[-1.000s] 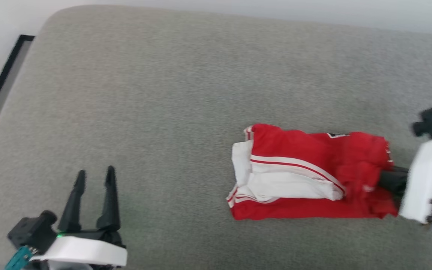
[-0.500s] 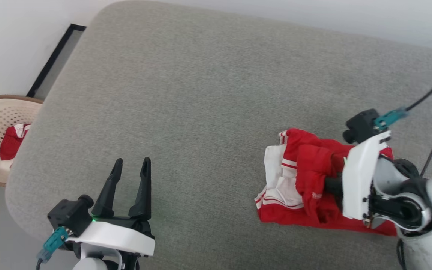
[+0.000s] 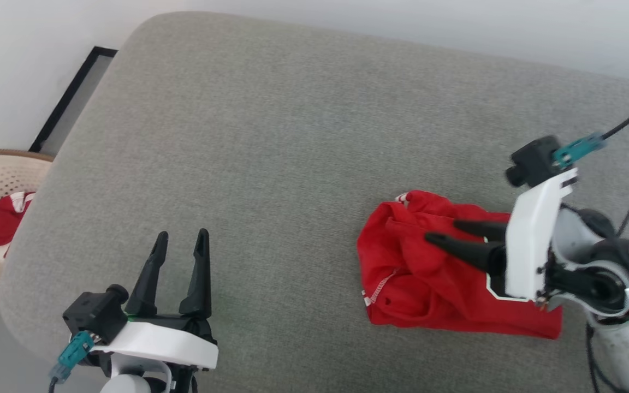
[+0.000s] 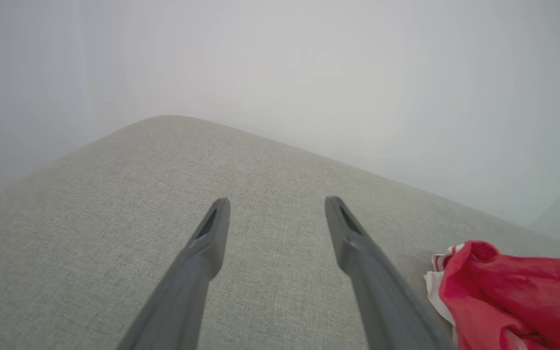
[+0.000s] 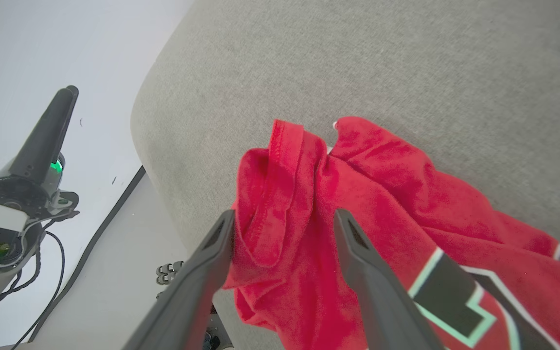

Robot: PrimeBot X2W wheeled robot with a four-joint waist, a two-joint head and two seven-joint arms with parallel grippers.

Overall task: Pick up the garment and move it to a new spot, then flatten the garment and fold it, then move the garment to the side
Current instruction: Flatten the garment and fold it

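Right gripper (image 3: 441, 230), jaws spread and holding nothing, is poised directly over the bunched garment (image 3: 413, 273) at lower right of frame, its long axis running left-right, whereas the open, empty left gripper (image 3: 182, 236) sits well apart at lower left.

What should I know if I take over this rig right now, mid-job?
Left gripper: open, empty, above the grey cushion.
Right gripper: open, poised over the garment, gripping nothing.
Garment: rumpled red bundle on the cushion's right part.
Done: it lies mostly folded on the cushion, not held.
Left: it looks neither flat nor neatly folded, so probably tidy the last fold, set aside.
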